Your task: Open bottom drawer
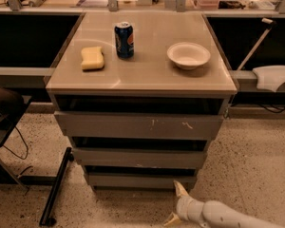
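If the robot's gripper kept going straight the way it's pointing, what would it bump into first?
Probably the bottom drawer, on its front. The open gripper sits low at its right end, pointing left and slightly up. Depth is unclear.

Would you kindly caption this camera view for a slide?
Open gripper near the floor beside the bottom drawer; sponge, can and bowl on the cabinet top.
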Motion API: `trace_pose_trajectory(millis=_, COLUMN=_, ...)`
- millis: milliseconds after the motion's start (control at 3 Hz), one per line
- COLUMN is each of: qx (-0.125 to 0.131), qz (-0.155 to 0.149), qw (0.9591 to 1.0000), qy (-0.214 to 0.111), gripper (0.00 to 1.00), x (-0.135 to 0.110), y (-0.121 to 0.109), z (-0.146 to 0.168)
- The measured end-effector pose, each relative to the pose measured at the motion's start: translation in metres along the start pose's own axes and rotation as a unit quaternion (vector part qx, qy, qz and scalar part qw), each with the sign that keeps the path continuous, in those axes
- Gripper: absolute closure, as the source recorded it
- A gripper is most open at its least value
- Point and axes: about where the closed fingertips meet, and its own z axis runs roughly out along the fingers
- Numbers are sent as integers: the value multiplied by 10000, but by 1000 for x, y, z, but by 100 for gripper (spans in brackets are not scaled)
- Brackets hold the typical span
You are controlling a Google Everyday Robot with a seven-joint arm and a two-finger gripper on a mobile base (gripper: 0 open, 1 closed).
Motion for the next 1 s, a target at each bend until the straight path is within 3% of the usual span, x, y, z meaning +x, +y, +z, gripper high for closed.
trace_pose_trajectory(millis=333, qx=644, qz=-14, qw=9979, qy=-82, gripper=0, x=-10, y=-27, z=-10)
trace_pose_trajectory(millis=667, qx=602, qz=14, qw=9982, qy=-32, gripper=0, x=-5, y=-30, z=-4)
trace_pose_trajectory(millis=1000, qx=725, qz=223, qw=9969, qy=217, gripper=0, x=28, y=-67, z=20)
